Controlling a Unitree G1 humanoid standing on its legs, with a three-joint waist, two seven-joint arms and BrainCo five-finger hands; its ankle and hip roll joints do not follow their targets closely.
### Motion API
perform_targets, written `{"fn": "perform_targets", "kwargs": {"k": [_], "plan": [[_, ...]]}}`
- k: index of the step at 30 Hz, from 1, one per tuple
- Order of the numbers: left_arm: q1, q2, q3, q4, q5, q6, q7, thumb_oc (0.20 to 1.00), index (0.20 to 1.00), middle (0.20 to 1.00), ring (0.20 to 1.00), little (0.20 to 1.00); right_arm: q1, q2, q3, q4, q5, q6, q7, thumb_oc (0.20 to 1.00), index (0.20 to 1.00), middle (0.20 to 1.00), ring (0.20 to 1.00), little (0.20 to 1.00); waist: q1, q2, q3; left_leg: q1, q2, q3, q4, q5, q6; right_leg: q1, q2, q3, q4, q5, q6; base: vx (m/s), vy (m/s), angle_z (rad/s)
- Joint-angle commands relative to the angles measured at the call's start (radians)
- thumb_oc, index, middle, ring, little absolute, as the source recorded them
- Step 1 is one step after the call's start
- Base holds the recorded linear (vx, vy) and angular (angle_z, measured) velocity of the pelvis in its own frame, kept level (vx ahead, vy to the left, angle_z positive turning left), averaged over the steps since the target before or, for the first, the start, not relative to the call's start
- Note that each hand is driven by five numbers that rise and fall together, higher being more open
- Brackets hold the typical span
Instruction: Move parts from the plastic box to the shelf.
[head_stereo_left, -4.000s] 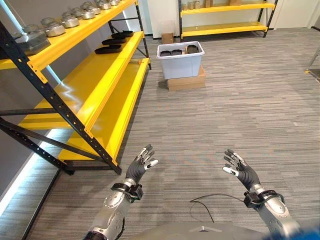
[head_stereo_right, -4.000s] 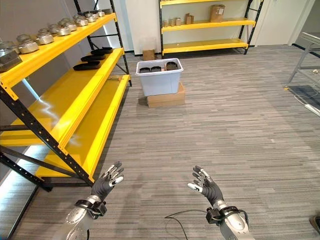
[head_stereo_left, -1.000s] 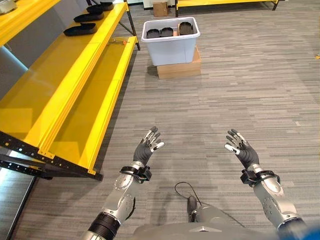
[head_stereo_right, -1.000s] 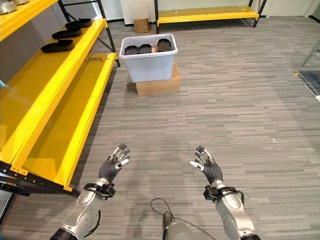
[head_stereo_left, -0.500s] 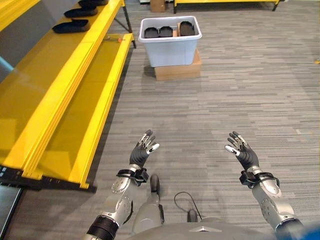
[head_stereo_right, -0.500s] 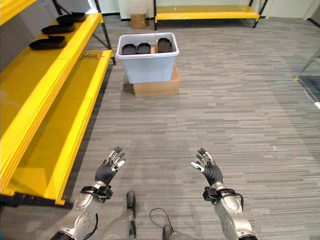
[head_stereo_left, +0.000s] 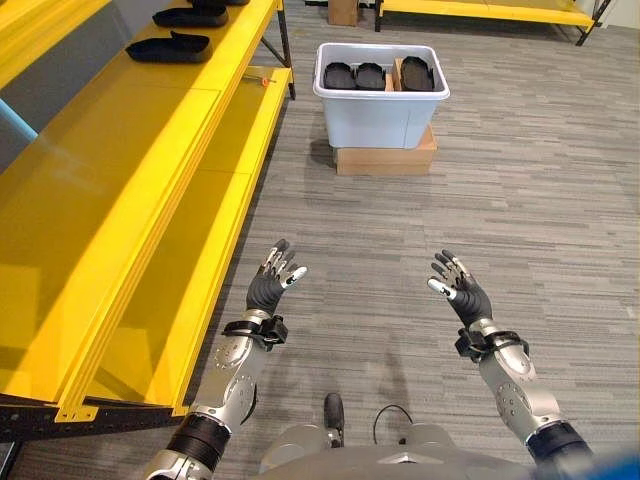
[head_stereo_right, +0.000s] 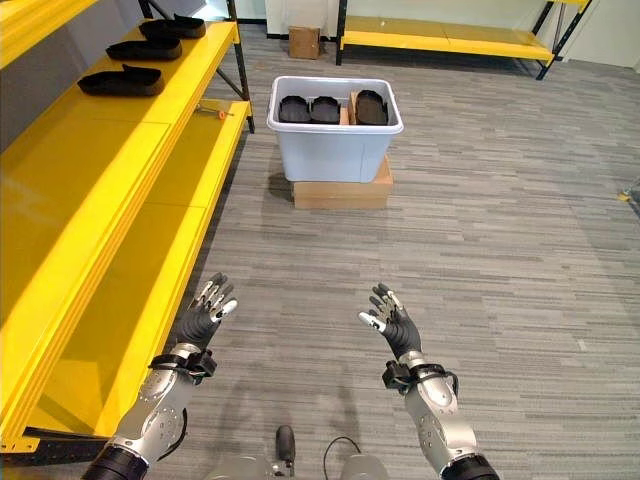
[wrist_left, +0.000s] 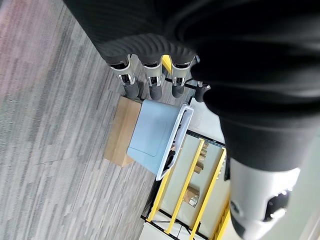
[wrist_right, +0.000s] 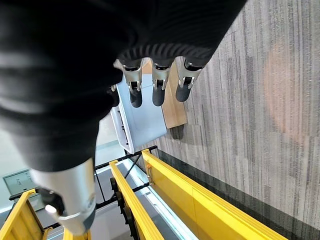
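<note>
- My left hand (head_stereo_left: 267, 290) is raised above the grey striped carpet floor (head_stereo_left: 560, 200) at about 7 o'clock of the head view, fingers (wrist_left: 152, 89) straight and spread apart, holding nothing.
- My right hand (head_stereo_left: 463, 296) is raised at about 5 o'clock, well apart from the left one; its fingers (wrist_right: 157, 92) are likewise straight and apart, empty.
- The pale blue-grey plastic box (head_stereo_left: 380, 105) stands at 12 o'clock, well ahead of both hands, on a flat brown cardboard carton (head_stereo_left: 385, 160).
- Black moulded parts (head_stereo_left: 372, 75) lie side by side inside the box.
- The yellow metal shelf (head_stereo_left: 120, 200) with dark uprights runs along 9 to 11 o'clock; more black moulded parts (head_stereo_left: 168, 47) lie on its middle level, toward the far end.
</note>
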Motion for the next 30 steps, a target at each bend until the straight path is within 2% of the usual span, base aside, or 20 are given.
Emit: {"fn": "perform_targets", "kwargs": {"k": [1,3,5,8,11,12,14,16,18,19,20,21,22,23,24,25,26,27,28,30], "plan": [[-0.004,0.014,-0.005,-0.061,0.014,-0.042,-0.009,1.000,1.000,1.000,1.000,1.000,-0.015,-0.013,-0.001,-0.064,0.001,-0.031,0.003,1.000,1.000,1.000,1.000,1.000,-0.033,0.016,0.020,0.009,0.065,0.003,0.044,-0.059,-0.101,-0.034,0.042,-0.056,-0.241,0.236,-0.036,0.19,-0.020,0.16],[-0.007,0.012,-0.007,-0.056,0.010,-0.041,-0.010,1.000,1.000,1.000,1.000,1.000,-0.019,-0.012,0.000,-0.062,0.004,-0.034,0.000,1.000,1.000,1.000,1.000,1.000,-0.039,0.019,0.028,0.030,0.067,0.000,0.034,-0.067,-0.107,-0.040,0.024,-0.075,-0.300,0.225,-0.042,0.15,-0.057,0.16],[-0.031,0.001,-0.008,-0.035,0.014,-0.045,-0.003,1.000,1.000,1.000,1.000,1.000,-0.050,-0.013,-0.005,-0.052,-0.005,-0.041,-0.017,1.000,1.000,1.000,1.000,1.000,-0.057,0.010,0.049,0.082,0.066,-0.004,0.028,-0.107,-0.139,-0.084,-0.029,-0.093,-0.599,0.294,-0.013,0.26,-0.153,0.10],[-0.043,-0.001,0.000,-0.025,0.018,-0.048,-0.008,1.000,1.000,1.000,1.000,1.000,-0.062,-0.014,-0.011,-0.061,-0.028,-0.037,-0.028,1.000,1.000,1.000,1.000,1.000,-0.072,-0.004,0.058,0.135,0.063,-0.013,0.021,-0.136,-0.162,-0.085,-0.046,-0.079,-0.777,0.392,0.032,0.26,-0.131,0.00],[-0.046,-0.010,-0.001,-0.015,0.024,-0.052,-0.009,1.000,1.000,1.000,1.000,1.000,-0.065,-0.016,-0.021,-0.067,-0.042,-0.034,-0.033,1.000,1.000,1.000,1.000,1.000,-0.081,-0.007,0.050,0.190,0.060,-0.017,-0.011,-0.152,-0.177,-0.101,-0.060,-0.080,-0.811,0.439,0.056,0.31,-0.130,0.17],[-0.055,-0.025,-0.005,-0.005,0.026,-0.056,-0.010,1.000,1.000,1.000,1.000,1.000,-0.059,-0.018,-0.030,-0.067,-0.039,-0.037,-0.032,1.000,1.000,1.000,1.000,1.000,-0.085,-0.017,0.031,0.228,0.054,-0.022,-0.024,-0.182,-0.185,-0.080,-0.066,-0.090,-0.813,0.458,0.056,0.31,-0.128,0.31],[-0.060,-0.033,-0.011,0.008,0.026,-0.056,-0.012,1.000,1.000,1.000,1.000,1.000,-0.060,-0.023,-0.035,-0.064,-0.036,-0.040,-0.032,1.000,1.000,1.000,1.000,1.000,-0.092,-0.012,0.016,0.247,0.065,-0.033,-0.020,-0.197,-0.193,-0.066,-0.063,-0.097,-0.813,0.466,0.050,0.37,-0.185,0.43],[-0.072,-0.051,-0.024,0.002,0.007,-0.058,-0.014,1.000,1.000,1.000,1.000,1.000,-0.055,-0.041,-0.056,-0.061,-0.029,-0.044,-0.037,1.000,1.000,1.000,1.000,1.000,-0.123,0.018,-0.004,0.267,0.134,-0.059,0.050,-0.207,-0.227,-0.057,-0.028,-0.125,-0.740,0.420,0.014,0.51,-0.319,0.40],[-0.080,-0.058,-0.033,0.007,0.005,-0.059,-0.013,1.000,1.000,1.000,1.000,1.000,-0.062,-0.049,-0.056,-0.055,-0.027,-0.047,-0.039,1.000,1.000,1.000,1.000,1.000,-0.127,0.031,-0.007,0.254,0.159,-0.061,0.100,-0.164,-0.249,-0.053,-0.004,-0.134,-0.708,0.384,-0.006,0.23,-0.183,0.48],[-0.080,-0.058,-0.033,0.008,0.005,-0.059,-0.013,1.000,1.000,1.000,1.000,1.000,-0.062,-0.049,-0.056,-0.055,-0.027,-0.047,-0.039,1.000,1.000,1.000,1.000,1.000,-0.127,0.032,-0.007,0.253,0.160,-0.061,0.100,-0.165,-0.249,-0.054,-0.003,-0.134,-0.707,0.383,-0.006,0.15,-0.136,0.10],[-0.085,-0.061,-0.034,0.005,-0.005,-0.061,-0.010,1.000,1.000,1.000,1.000,1.000,-0.067,-0.054,-0.053,-0.054,-0.025,-0.048,-0.038,1.000,1.000,1.000,1.000,1.000,-0.126,0.037,-0.008,0.241,0.169,-0.064,0.130,-0.129,-0.261,-0.053,0.014,-0.137,-0.692,0.363,-0.019,0.21,-0.175,-0.03],[-0.089,-0.063,-0.033,-0.001,-0.011,-0.061,-0.003,1.000,1.000,1.000,1.000,1.000,-0.070,-0.061,-0.051,-0.061,-0.022,-0.051,-0.040,1.000,1.000,1.000,1.000,1.000,-0.124,0.040,-0.006,0.218,0.181,-0.066,0.199,-0.062,-0.274,-0.044,0.042,-0.132,-0.680,0.333,-0.040,0.21,-0.175,-0.09],[-0.089,-0.063,-0.033,-0.001,-0.011,-0.061,-0.003,1.000,1.000,1.000,1.000,1.000,-0.070,-0.061,-0.051,-0.061,-0.021,-0.051,-0.040,1.000,1.000,1.000,1.000,1.000,-0.124,0.040,-0.007,0.216,0.181,-0.067,0.201,-0.063,-0.275,-0.045,0.043,-0.132,-0.680,0.332,-0.040,0.29,-0.260,-0.15],[-0.088,-0.063,-0.029,-0.012,-0.013,-0.062,0.003,1.000,1.000,1.000,1.000,1.000,-0.059,-0.070,-0.057,-0.063,-0.018,-0.057,-0.043,1.000,1.000,1.000,1.000,1.000,-0.116,0.033,0.003,0.131,0.207,-0.071,0.418,0.052,-0.290,-0.008,0.077,-0.115,-0.676,0.288,-0.083,0.15,-0.157,-0.11],[-0.089,-0.063,-0.029,-0.012,-0.013,-0.062,0.003,1.000,1.000,1.000,1.000,1.000,-0.059,-0.070,-0.057,-0.063,-0.018,-0.057,-0.043,1.000,1.000,1.000,1.000,1.000,-0.118,0.030,0.001,0.127,0.203,-0.073,0.418,0.055,-0.290,-0.011,0.073,-0.116,-0.676,0.290,-0.083,0.27,-0.303,-0.14],[-0.085,-0.059,-0.026,-0.025,-0.018,-0.057,0.003,1.000,1.000,1.000,1.000,1.000,-0.057,-0.073,-0.059,-0.060,-0.012,-0.062,-0.049,1.000,1.000,1.000,1.000,1.000,-0.101,0.004,0.020,0.047,0.214,-0.067,0.581,0.120,-0.284,0.038,0.086,-0.103,-0.678,0.253,-0.118,0.11,-0.148,-0.25],[-0.085,-0.058,-0.026,-0.026,-0.018,-0.057,0.003,1.000,1.000,1.000,1.000,1.000,-0.057,-0.073,-0.060,-0.060,-0.012,-0.062,-0.049,1.000,1.000,1.000,1.000,1.000,-0.101,0.006,0.021,0.043,0.216,-0.069,0.588,0.117,-0.285,0.038,0.088,-0.104,-0.677,0.252,-0.119,0.27,-0.266,-0.40],[-0.076,-0.055,-0.021,-0.028,-0.013,-0.054,0.003,1.000,1.000,1.000,1.000,1.000,-0.049,-0.079,-0.071,-0.059,-0.017,-0.066,-0.060,1.000,1.000,1.000,1.000,1.000,-0.083,-0.022,0.042,-0.023,0.223,-0.044,0.684,0.105,-0.266,0.085,0.085,-0.094,-0.687,0.231,-0.135,0.22,-0.144,-0.38],[-0.069,-0.056,-0.021,-0.028,-0.010,-0.051,0.004,1.000,1.000,1.000,1.000,1.000,-0.046,-0.078,-0.074,-0.056,-0.018,-0.068,-0.067,1.000,1.000,1.000,1.000,1.000,-0.069,-0.026,0.053,-0.074,0.226,-0.026,0.685,0.067,-0.260,0.115,0.085,-0.091,-0.696,0.219,-0.133,0.29,-0.148,-0.20],[-0.068,-0.059,-0.021,-0.021,-0.012,-0.054,0.012,1.000,1.000,1.000,1.000,1.000,-0.050,-0.081,-0.081,-0.053,-0.019,-0.073,-0.083,1.000,1.000,1.000,1.000,1.000,-0.046,-0.042,0.064,-0.186,0.210,-0.006,0.586,0.018,-0.249,0.160,0.074,-0.086,-0.726,0.218,-0.115,0.19,0.001,0.09]]}}
